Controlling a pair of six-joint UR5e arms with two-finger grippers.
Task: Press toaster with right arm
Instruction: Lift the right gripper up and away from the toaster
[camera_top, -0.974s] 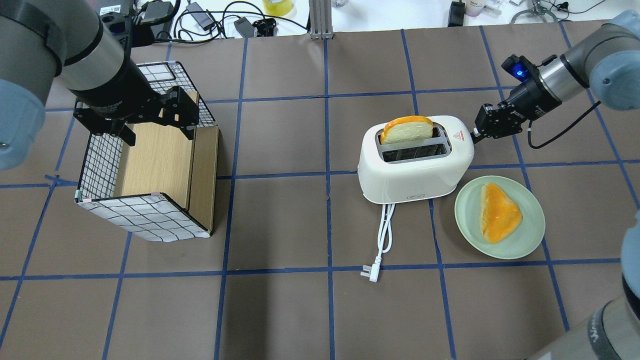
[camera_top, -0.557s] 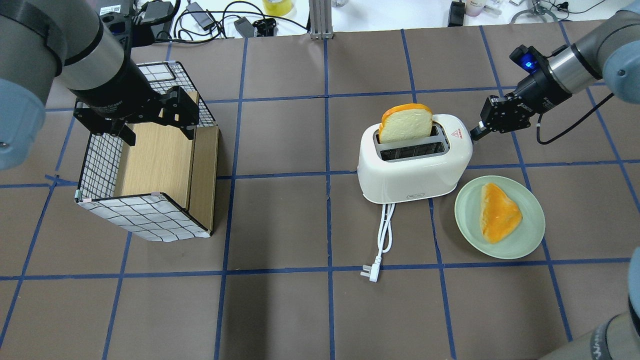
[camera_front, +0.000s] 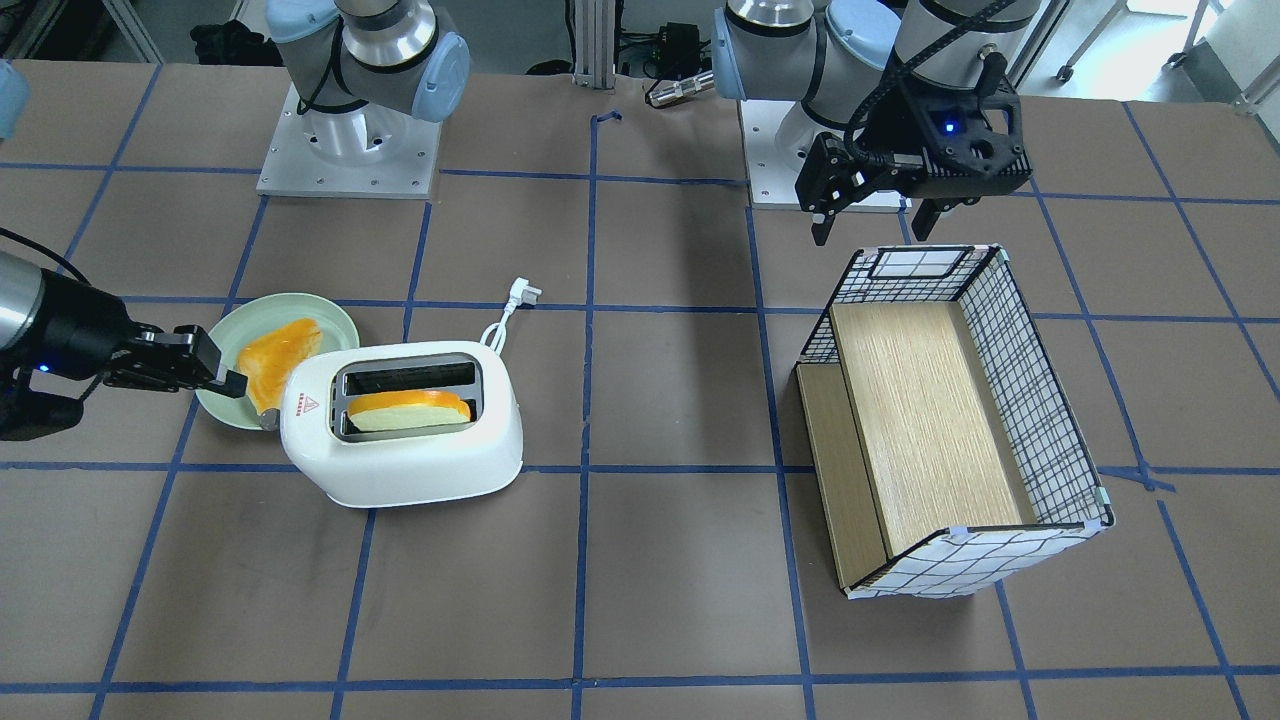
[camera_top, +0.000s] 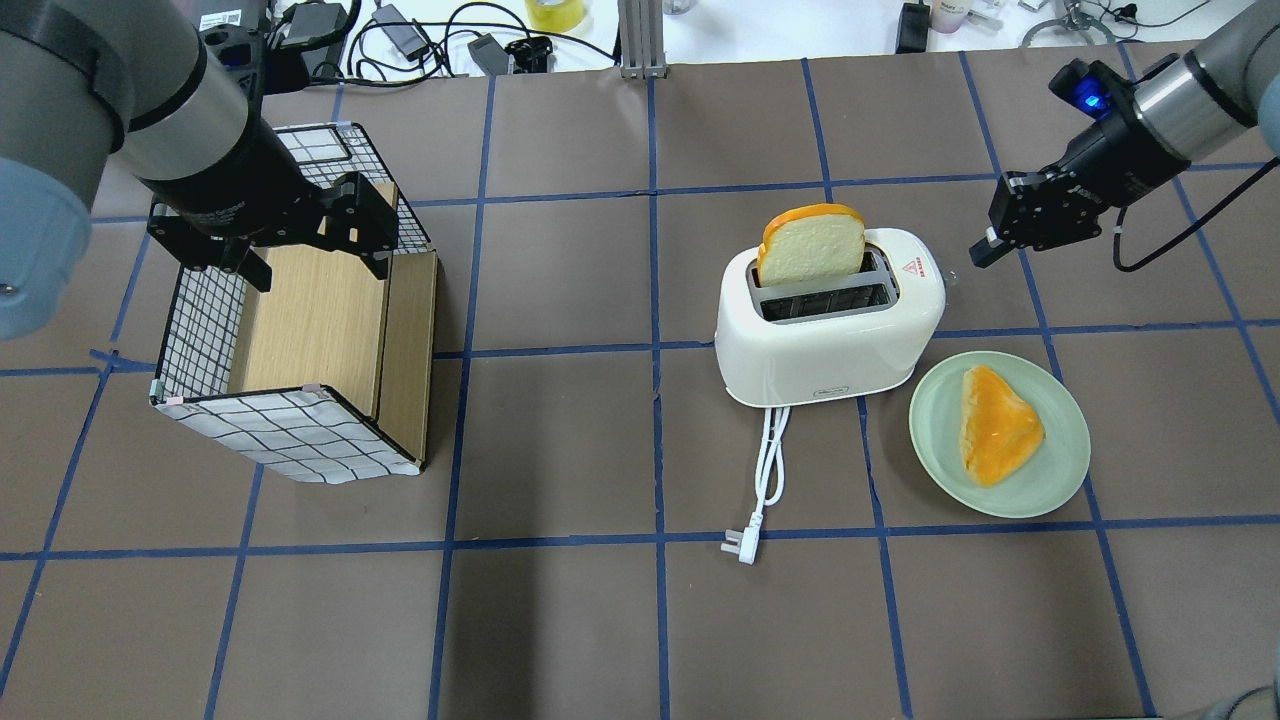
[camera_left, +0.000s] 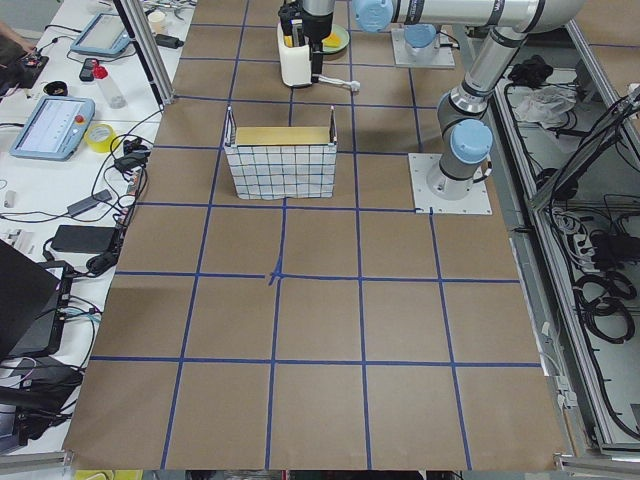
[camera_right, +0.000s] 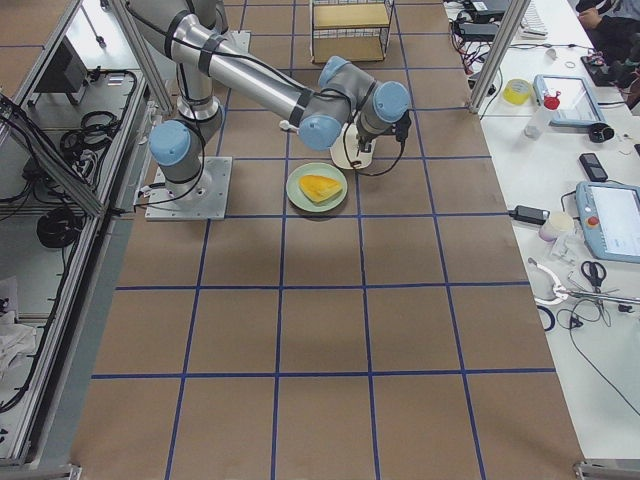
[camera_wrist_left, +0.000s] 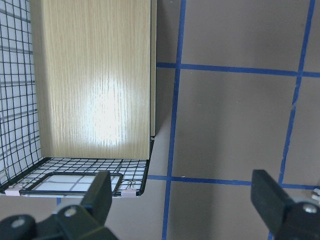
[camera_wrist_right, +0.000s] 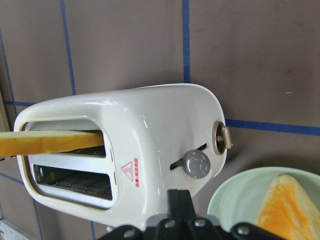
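The white toaster (camera_top: 830, 330) stands right of the table's middle, with a slice of bread (camera_top: 810, 245) standing high out of its far slot. It also shows in the front view (camera_front: 400, 460). My right gripper (camera_top: 985, 252) is shut and empty, a short way off the toaster's right end and not touching it. In the right wrist view the shut fingertips (camera_wrist_right: 179, 202) point at the toaster's end (camera_wrist_right: 165, 125), where a grey lever knob (camera_wrist_right: 196, 163) sits in its slot beside a brass dial (camera_wrist_right: 221, 138). My left gripper (camera_top: 318, 270) is open above the checkered box (camera_top: 290, 435).
A pale green plate (camera_top: 935, 400) with an orange-crusted bread slice (camera_top: 1000, 425) lies just in front of the toaster's right end, under the right arm's reach. The toaster's white cord and plug (camera_top: 765, 480) trail toward me. Cables and gear lie beyond the table's far edge.
The bread slice has popped higher out of the slot. My right gripper, which touched the toaster's right end, has drawn back to the right and away. The left arm has not moved.
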